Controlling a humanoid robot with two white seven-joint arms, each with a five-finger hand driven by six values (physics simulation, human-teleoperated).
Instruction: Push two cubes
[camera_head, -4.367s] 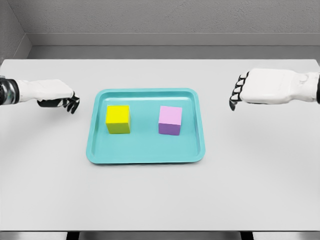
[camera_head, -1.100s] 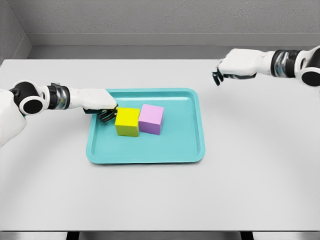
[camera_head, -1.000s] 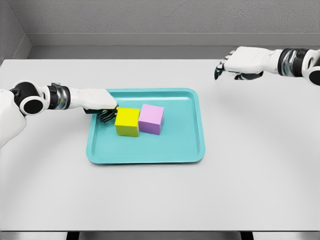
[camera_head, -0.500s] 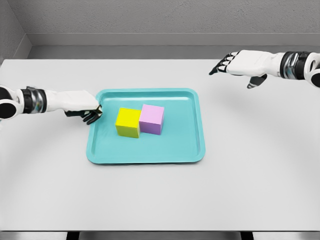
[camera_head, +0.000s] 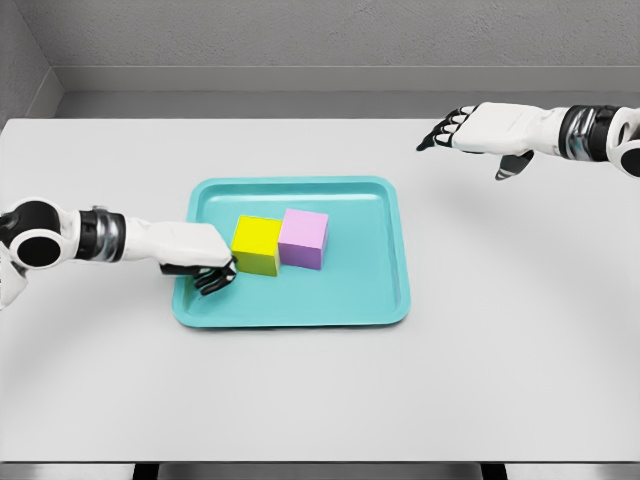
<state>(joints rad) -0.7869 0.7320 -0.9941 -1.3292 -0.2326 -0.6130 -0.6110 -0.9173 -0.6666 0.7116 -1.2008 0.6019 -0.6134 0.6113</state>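
Smooth matte grey table (camera_head: 320, 390) under a speckled grey wall. Left hand (camera_head: 196, 260) glossy white with dark fingers (camera_head: 215, 279), curled loosely, grasping nothing, over the rounded left rim of a shallow teal tray (camera_head: 385, 295). Just right of its fingertips, touching or nearly so: yellow cube (camera_head: 257, 245), sharp-edged and matte, flush against a pink cube (camera_head: 303, 238) farther right, both inside the tray. Far right, well apart and above the table: right hand (camera_head: 478, 130), fingers stretched out flat, empty.
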